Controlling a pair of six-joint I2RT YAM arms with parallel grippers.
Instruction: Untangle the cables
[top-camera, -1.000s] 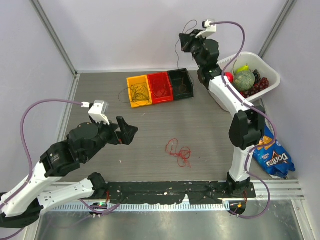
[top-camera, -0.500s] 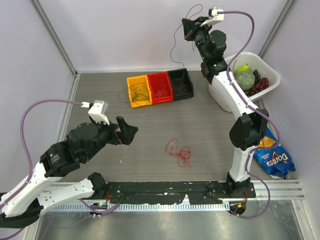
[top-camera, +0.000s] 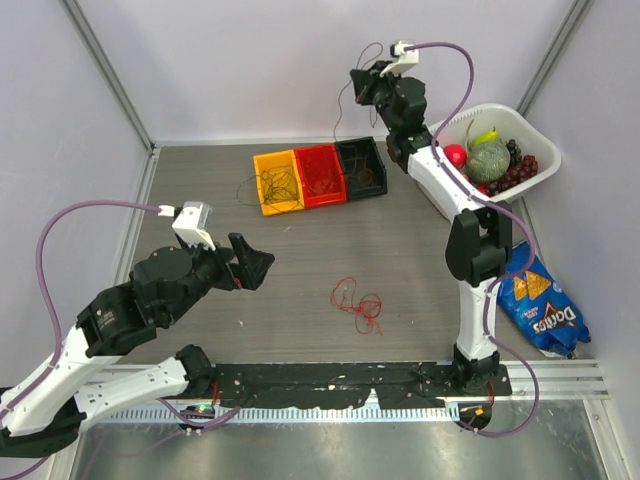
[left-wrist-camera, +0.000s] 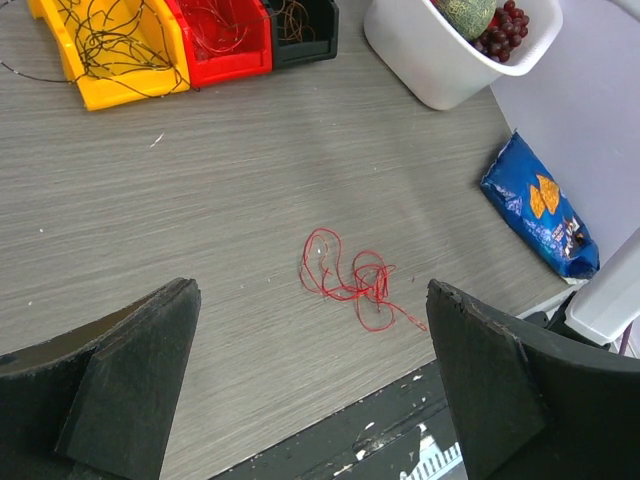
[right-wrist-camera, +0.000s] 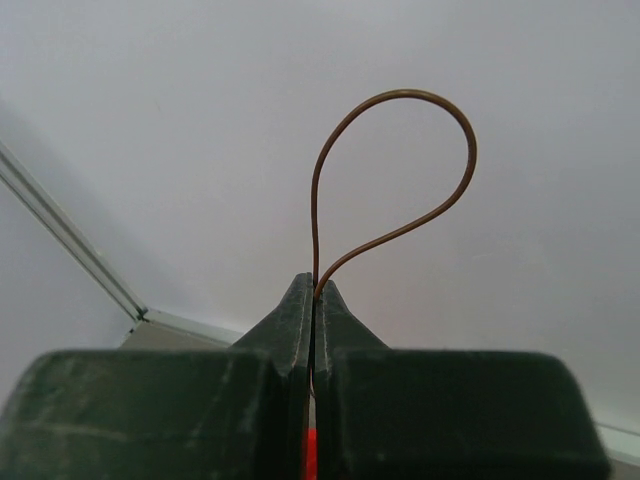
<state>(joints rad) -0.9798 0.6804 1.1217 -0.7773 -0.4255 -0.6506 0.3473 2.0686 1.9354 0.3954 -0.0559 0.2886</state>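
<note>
Right wrist view shows the right fingers (right-wrist-camera: 285, 335) pressed fully together on a hair-thin brown wire (right-wrist-camera: 472, 150), which curls into a loop above the tips. From the top external view, that grip sits high over the far edge of the grey wood-grain counter (top-camera: 420, 260), above the black plastic bin (left-wrist-camera: 305, 48), and the wire trails down towards it; whether its lower end has cleared the bin I cannot tell. The left fingers (left-wrist-camera: 130, 380) stand spread wide and hold nothing, hovering over the near left; a loose red wire tangle (left-wrist-camera: 350, 282) lies alone mid-counter. This looks like drawing one strand free; it probably calls for a slow, straight lift, watching that no neighbouring strand rides up; wire this thin could slip from the pinch.
</note>
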